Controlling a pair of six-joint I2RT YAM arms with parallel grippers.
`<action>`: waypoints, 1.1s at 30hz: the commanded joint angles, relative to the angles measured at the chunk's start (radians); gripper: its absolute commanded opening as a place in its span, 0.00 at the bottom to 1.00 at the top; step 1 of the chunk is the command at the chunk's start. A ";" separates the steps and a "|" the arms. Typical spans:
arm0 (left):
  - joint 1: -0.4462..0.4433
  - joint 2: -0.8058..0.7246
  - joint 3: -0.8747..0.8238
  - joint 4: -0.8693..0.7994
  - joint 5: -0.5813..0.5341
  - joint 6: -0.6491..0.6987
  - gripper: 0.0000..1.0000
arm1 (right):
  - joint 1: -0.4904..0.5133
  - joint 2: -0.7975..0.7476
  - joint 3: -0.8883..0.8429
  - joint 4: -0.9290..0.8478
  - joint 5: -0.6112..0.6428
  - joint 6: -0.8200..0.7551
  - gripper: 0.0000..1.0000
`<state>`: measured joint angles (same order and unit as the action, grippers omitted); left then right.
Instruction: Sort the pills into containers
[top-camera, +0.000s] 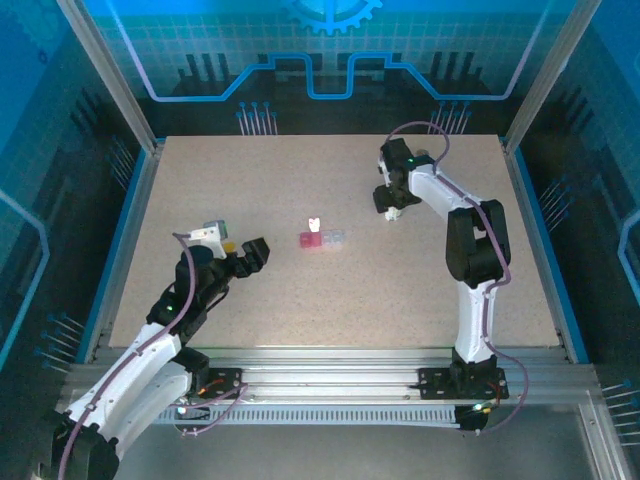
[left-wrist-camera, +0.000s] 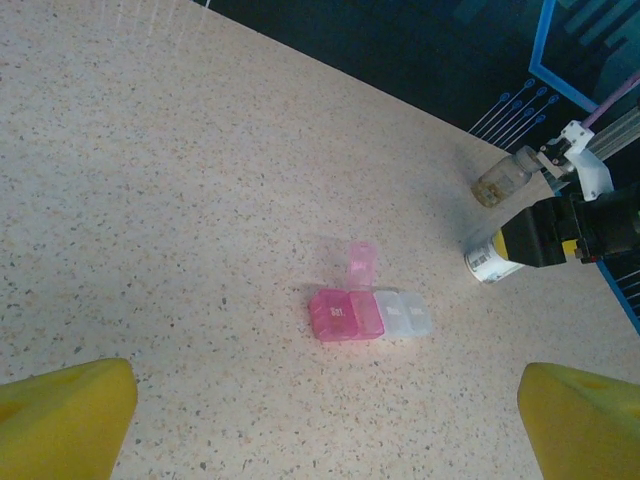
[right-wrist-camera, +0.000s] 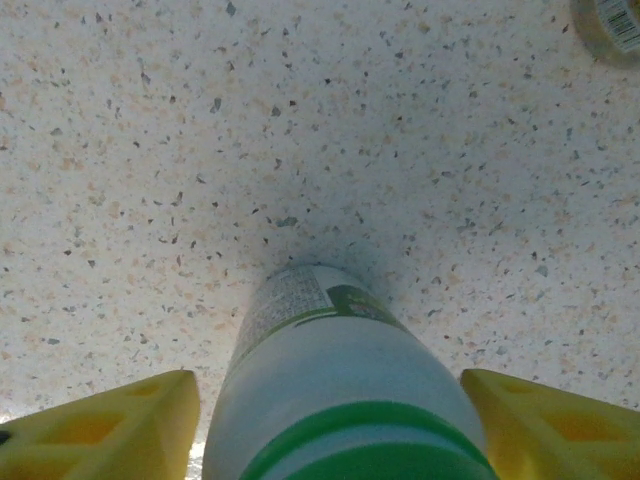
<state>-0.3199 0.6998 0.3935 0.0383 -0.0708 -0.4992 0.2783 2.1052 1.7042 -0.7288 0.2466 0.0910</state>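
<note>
- Flanking the white bottle (right-wrist-camera: 300, 300), the right gripper (right-wrist-camera: 328, 385) has its yellow fingers (right-wrist-camera: 100, 430) close against the bottle's sides; whether they truly pinch it I cannot tell.
- A brownish vial (right-wrist-camera: 610, 25) sits ahead and to the right of those fingers.
- The left gripper (top-camera: 252, 252) has its fingers (left-wrist-camera: 60, 425) spread wide, with nothing between them.
- The pill organizer (left-wrist-camera: 365, 315), pink and clear, lies ahead of them, about midway between.

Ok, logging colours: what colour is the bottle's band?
The band is green, clearest in right wrist.
</note>
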 joint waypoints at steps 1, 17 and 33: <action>0.005 0.002 -0.016 0.029 0.014 -0.013 0.99 | -0.013 0.003 0.027 -0.023 -0.038 -0.016 0.61; -0.065 0.231 0.044 0.367 0.286 0.097 0.99 | 0.007 -0.304 -0.032 0.008 -0.564 -0.602 0.38; -0.183 0.525 0.319 0.267 0.766 0.957 0.99 | 0.144 -0.553 0.080 -0.377 -0.933 -1.533 0.34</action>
<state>-0.5053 1.2072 0.6449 0.3595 0.6163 0.2855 0.3897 1.5986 1.7599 -1.0084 -0.5941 -1.2610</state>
